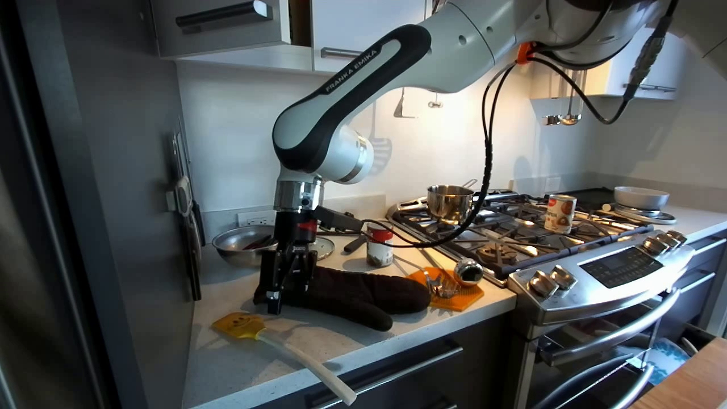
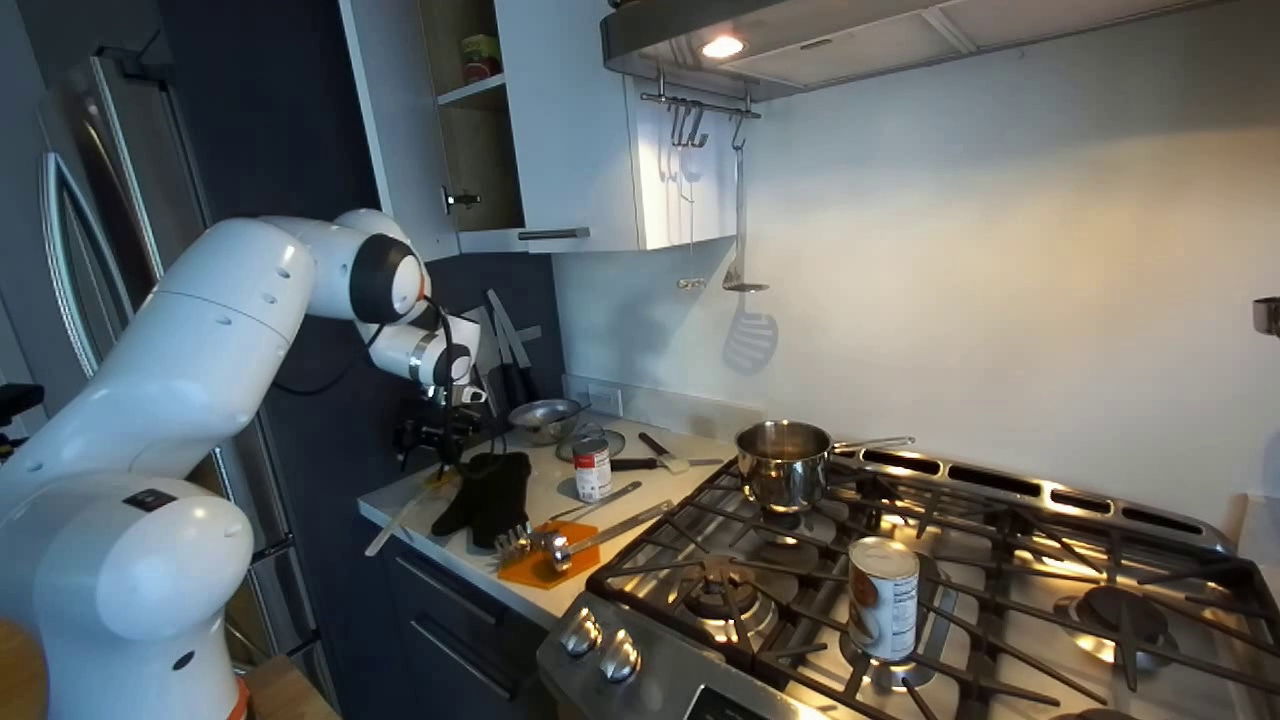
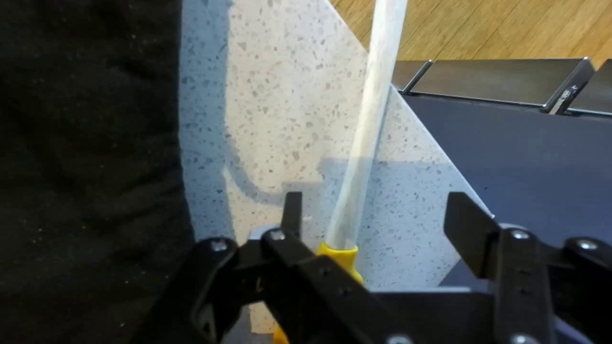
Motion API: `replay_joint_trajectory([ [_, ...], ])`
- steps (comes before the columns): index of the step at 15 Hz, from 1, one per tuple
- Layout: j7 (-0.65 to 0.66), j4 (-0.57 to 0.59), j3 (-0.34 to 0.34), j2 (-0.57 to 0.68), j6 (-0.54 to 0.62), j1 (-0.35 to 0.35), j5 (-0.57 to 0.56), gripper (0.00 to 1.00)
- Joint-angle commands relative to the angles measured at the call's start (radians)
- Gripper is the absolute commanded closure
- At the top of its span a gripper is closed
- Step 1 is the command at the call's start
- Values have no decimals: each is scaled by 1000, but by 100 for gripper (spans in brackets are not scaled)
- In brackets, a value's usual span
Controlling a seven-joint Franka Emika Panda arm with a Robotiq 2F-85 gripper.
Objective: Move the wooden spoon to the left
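Wrist view: gripper spread wide, nothing pinched. Spoon runs between the jaws in this view, clear of the mitt. Width looks meant to straddle the handle; height over it unclear.
In an exterior view: spoon lies on the mitt's thumb side; handle end, away from the mitt, hangs unsupported, so gripping near the head should tip it less.
In an exterior view: orange pad at the mitt's closed end, probably a rest for metal utensils.
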Motion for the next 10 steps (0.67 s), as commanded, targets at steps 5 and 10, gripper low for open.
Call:
replay_joint_trajectory([
  [5,44,-222,-38,-207,-91,-12,-16,0],
  [10,91,-475,-67,-406,8,-19,-26,0],
])
